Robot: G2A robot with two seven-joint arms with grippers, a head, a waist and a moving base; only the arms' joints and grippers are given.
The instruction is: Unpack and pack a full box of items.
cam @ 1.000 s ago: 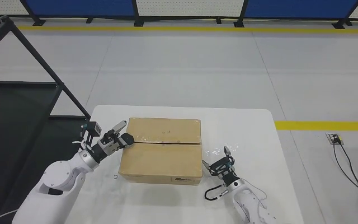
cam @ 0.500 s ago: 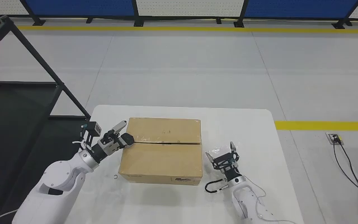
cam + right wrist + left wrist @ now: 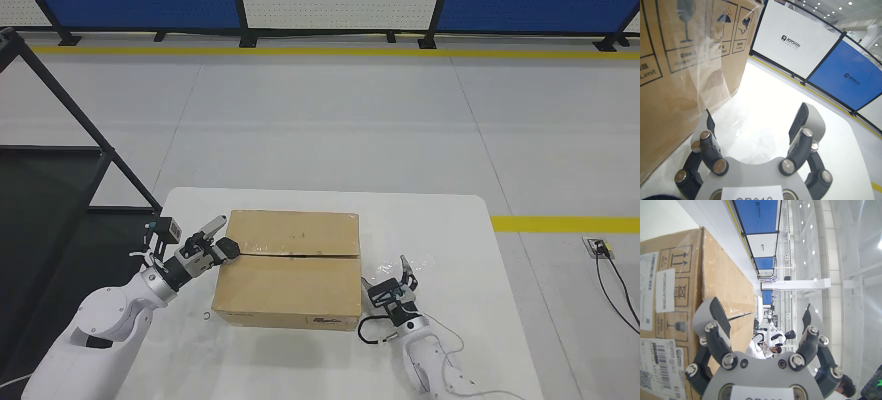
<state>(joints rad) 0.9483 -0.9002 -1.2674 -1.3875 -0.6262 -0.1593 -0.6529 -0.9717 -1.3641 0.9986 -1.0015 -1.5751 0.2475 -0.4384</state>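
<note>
A closed brown cardboard box (image 3: pixel 290 268) lies in the middle of the white table (image 3: pixel 450 230), its two top flaps meeting in a seam. My left gripper (image 3: pixel 222 238) stands open at the box's left end, level with the seam. In the left wrist view one pad (image 3: pixel 719 313) lies against the box (image 3: pixel 723 275) by the seam and the gripper (image 3: pixel 762 315) holds nothing. My right gripper (image 3: pixel 391 287) is open beside the box's right side near the front corner. Clear plastic film (image 3: pixel 745 123) lies between its fingers (image 3: pixel 800 117) and clings to the box wall (image 3: pixel 687 66).
Crumpled clear film (image 3: pixel 405 268) lies on the table right of the box. A small ring (image 3: pixel 205 318) rests near the box's front left corner. A black metal frame (image 3: pixel 95 160) stands off the table's left side. Bare table lies to the right.
My right gripper has shifted a little left, closer to the box's side. The left arm and the box have not moved.
</note>
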